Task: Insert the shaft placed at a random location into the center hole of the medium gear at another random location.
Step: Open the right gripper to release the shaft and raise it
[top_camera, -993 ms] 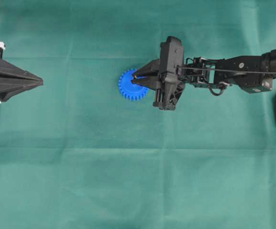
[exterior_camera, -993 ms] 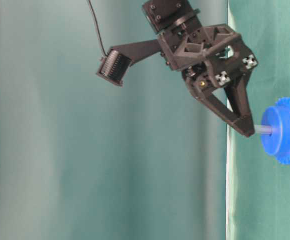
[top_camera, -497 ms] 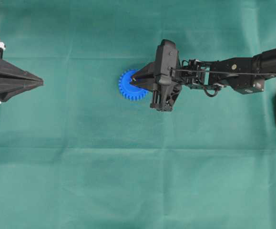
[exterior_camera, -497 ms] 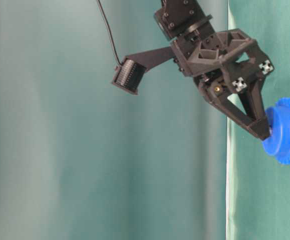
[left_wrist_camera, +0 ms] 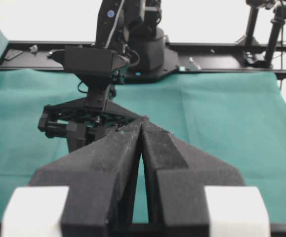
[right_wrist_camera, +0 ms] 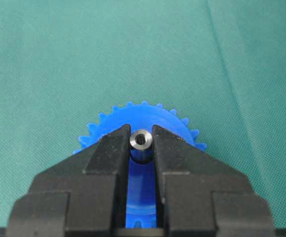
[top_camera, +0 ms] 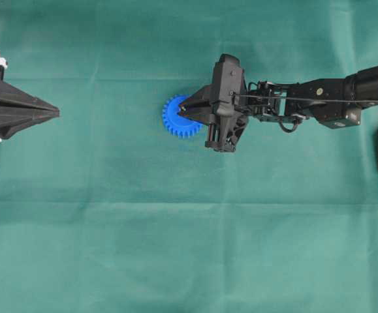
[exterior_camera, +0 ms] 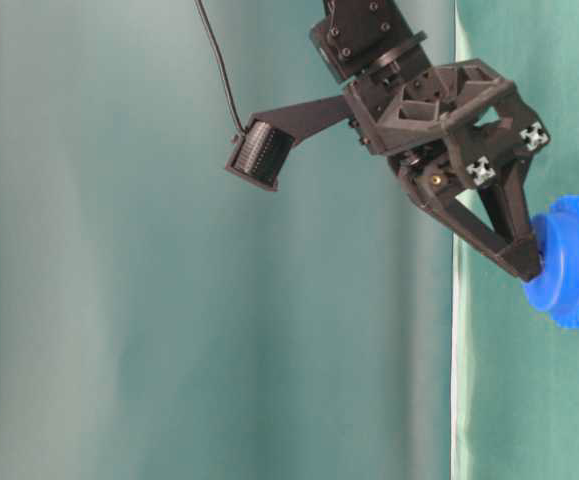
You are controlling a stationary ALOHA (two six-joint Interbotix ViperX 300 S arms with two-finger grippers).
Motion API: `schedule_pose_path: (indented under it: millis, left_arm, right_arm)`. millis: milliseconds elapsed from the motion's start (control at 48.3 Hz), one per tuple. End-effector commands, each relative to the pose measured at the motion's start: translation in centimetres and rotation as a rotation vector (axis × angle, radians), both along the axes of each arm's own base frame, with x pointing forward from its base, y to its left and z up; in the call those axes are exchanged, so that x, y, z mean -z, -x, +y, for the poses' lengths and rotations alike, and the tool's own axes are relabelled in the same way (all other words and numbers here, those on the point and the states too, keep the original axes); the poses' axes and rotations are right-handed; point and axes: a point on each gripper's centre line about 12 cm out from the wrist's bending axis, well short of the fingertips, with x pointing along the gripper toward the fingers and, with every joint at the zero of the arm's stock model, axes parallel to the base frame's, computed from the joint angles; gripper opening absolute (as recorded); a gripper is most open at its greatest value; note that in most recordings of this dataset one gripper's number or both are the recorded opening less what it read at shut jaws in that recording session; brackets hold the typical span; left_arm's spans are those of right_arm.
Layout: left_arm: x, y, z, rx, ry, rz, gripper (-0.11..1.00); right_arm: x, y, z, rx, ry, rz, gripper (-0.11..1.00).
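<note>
1. Overhead: I see the right end effector (top_camera: 183, 109) over the medium gear (top_camera: 175, 120) on the counter (top_camera: 175, 248).
2. Table-level: fingertips meet the hub, so insertion looks nearly done; release remains.
3. Left wrist: the left end effector (left_wrist_camera: 142, 129) is closed together, idle.
4. Right wrist: clamped on the shaft (right_wrist_camera: 142, 140) (standing at the hub).

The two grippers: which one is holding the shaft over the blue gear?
The right gripper: its fingertips clamp the shaft over the medium gear. The left gripper is shut, far away.
</note>
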Motion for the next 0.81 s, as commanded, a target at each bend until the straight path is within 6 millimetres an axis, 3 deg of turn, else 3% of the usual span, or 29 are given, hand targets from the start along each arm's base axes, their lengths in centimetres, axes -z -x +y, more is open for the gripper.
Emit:
schedule_pose_path:
  millis: [0,62,207,290,414,786]
  left_arm:
    - [-0.8,-0.3,0.0,-0.001,-0.001,-0.02,0.0]
    - [-0.8,-0.3,0.0,-0.001,-0.001,-0.02,0.0]
    - [-0.8,-0.3,0.0,0.001,-0.001,-0.02,0.0]
    - [-0.9,-0.2,0.0,0.001,-0.001,-0.021,0.0]
    - [-0.9,-0.3,0.0,-0.001,-0.001,-0.023,0.0]
    - [-0.8,-0.3,0.0,-0.001,-0.001,-0.02,0.0]
  right_arm:
    - [-1.2,-0.6,0.0,-0.001,0.005,-0.036,0.15]
    - [-1.3,-0.6,0.0,-0.001,0.005,-0.039,0.27]
    - [-1.4,-0.6,0.0,-0.001,0.006,-0.044,0.73]
    - [-1.7,-0.4,0.0,-0.001,0.008,-0.05,0.91]
    - [-2.5,-0.1,0.1,-0.003,0.012,-0.062,0.83]
    - [-5.8,2.2,0.4,-0.007,0.025,-0.125,0.85]
